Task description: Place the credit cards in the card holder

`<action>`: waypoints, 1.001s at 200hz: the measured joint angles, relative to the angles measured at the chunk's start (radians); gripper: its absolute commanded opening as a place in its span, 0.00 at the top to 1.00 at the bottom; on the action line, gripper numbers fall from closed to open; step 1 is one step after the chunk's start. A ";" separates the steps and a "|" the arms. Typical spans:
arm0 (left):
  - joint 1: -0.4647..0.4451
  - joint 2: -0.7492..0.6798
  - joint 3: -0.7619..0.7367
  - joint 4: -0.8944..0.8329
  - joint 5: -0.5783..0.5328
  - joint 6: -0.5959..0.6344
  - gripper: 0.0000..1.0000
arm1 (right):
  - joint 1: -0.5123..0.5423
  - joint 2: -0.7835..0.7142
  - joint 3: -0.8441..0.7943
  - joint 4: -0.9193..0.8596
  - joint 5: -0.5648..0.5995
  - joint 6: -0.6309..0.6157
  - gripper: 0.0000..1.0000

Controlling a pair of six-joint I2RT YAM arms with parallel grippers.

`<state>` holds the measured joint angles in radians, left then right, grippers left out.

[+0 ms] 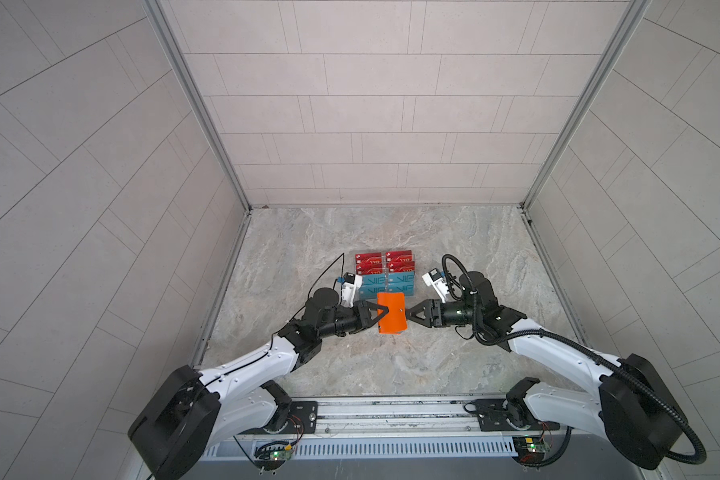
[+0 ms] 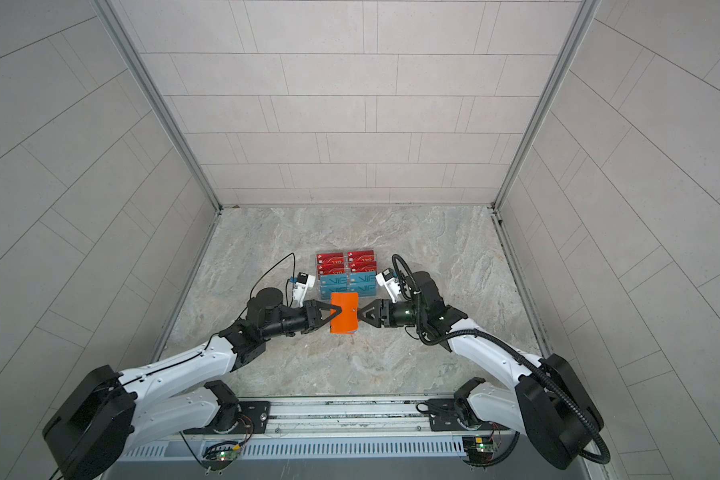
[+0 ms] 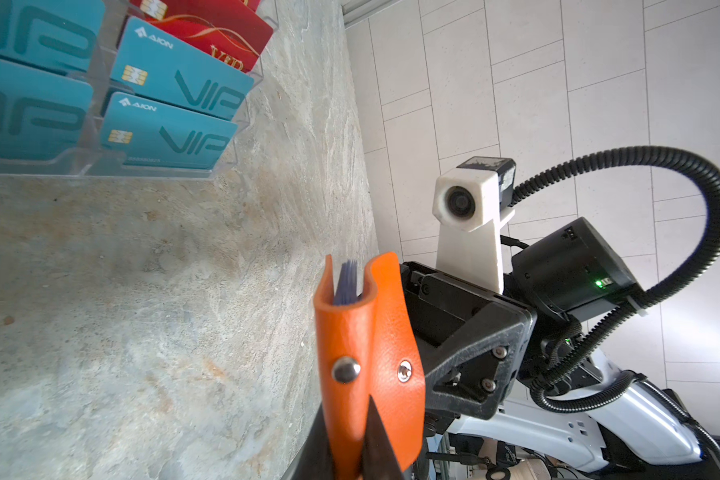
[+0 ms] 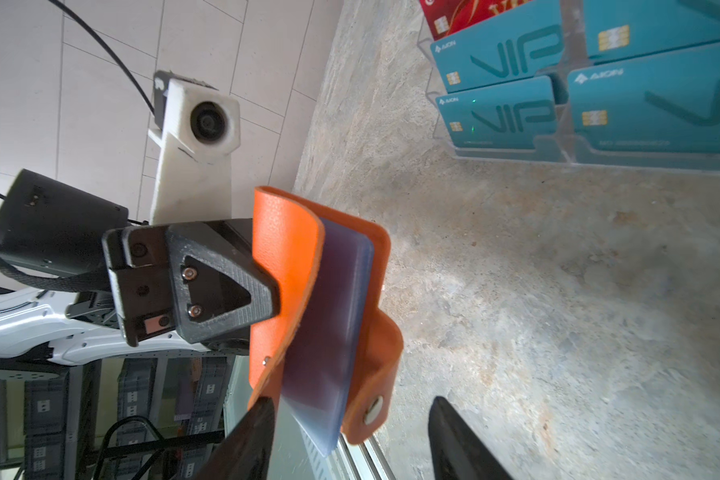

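The orange card holder (image 1: 391, 312) (image 2: 344, 312) hangs above the table between both arms. My left gripper (image 1: 385, 310) (image 2: 339, 310) (image 3: 345, 451) is shut on its spine side. Its strap tab is unsnapped and the covers (image 3: 366, 332) (image 4: 283, 270) stand slightly apart, showing clear sleeves (image 4: 329, 316). My right gripper (image 1: 408, 316) (image 2: 360, 314) (image 4: 350, 440) is open, its fingers straddling the holder's free edge with the sleeves and strap tab between them. Red credit cards (image 1: 385, 261) (image 2: 345, 261) and teal ones (image 1: 385, 286) (image 2: 347, 286) (image 3: 175, 79) (image 4: 499, 116) stand just behind.
The cards stand in a clear acrylic tiered rack (image 3: 100, 168) (image 4: 557, 151) on the marble table (image 1: 350, 365), close behind both grippers. Tiled walls enclose the table on three sides. A metal rail (image 1: 391, 411) carrying the arm bases runs along the front edge.
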<state>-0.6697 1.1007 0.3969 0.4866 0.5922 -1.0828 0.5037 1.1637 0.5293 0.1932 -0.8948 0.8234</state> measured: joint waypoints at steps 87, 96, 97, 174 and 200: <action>0.000 0.050 -0.030 0.204 0.049 -0.095 0.89 | 0.006 0.032 -0.013 0.157 -0.084 0.105 0.65; 0.000 0.052 -0.030 0.219 0.052 -0.101 0.89 | 0.006 0.029 -0.013 0.163 -0.089 0.110 0.69; 0.000 0.052 -0.030 0.220 0.052 -0.102 0.89 | 0.006 0.029 -0.013 0.164 -0.090 0.110 0.70; 0.004 0.074 -0.031 0.261 0.057 -0.129 0.88 | 0.005 0.023 -0.013 0.202 -0.097 0.152 0.99; 0.005 0.074 -0.028 0.248 0.057 -0.121 0.79 | 0.006 0.024 -0.013 0.200 -0.097 0.154 1.00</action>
<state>-0.6651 1.1748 0.3691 0.7341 0.6495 -1.2041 0.5098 1.1873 0.5159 0.3931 -0.9920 0.9771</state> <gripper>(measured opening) 0.147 0.098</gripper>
